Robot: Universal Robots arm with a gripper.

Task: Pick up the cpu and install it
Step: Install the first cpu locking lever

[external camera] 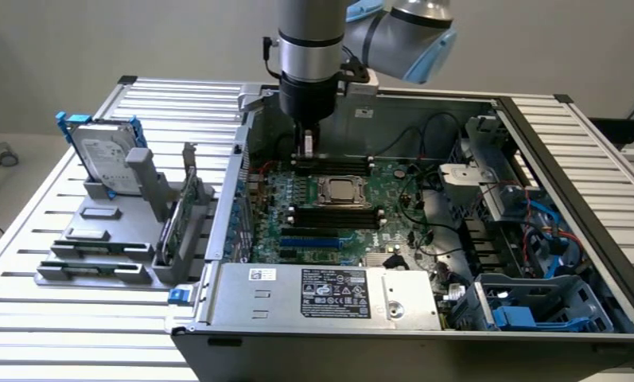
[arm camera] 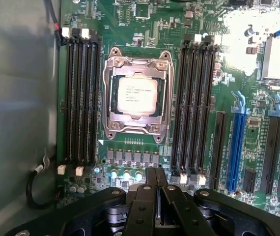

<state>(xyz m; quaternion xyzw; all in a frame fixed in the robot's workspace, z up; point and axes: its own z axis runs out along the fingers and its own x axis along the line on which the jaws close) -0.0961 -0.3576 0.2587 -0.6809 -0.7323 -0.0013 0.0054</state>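
the open computer case (external camera: 529, 143) holds a green motherboard (external camera: 402, 215). the cpu (arm camera: 134, 96) sits flat inside the metal-framed socket (arm camera: 136, 93), between the dark memory slots (arm camera: 81, 98). above the board, the gripper (arm camera: 155, 178) hangs with fingers pressed together, holding nothing.

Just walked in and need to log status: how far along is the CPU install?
The cpu already sits in the socket on the motherboard. The gripper is shut, holding nothing, above the board. Whether the socket is latched, I cannot tell.
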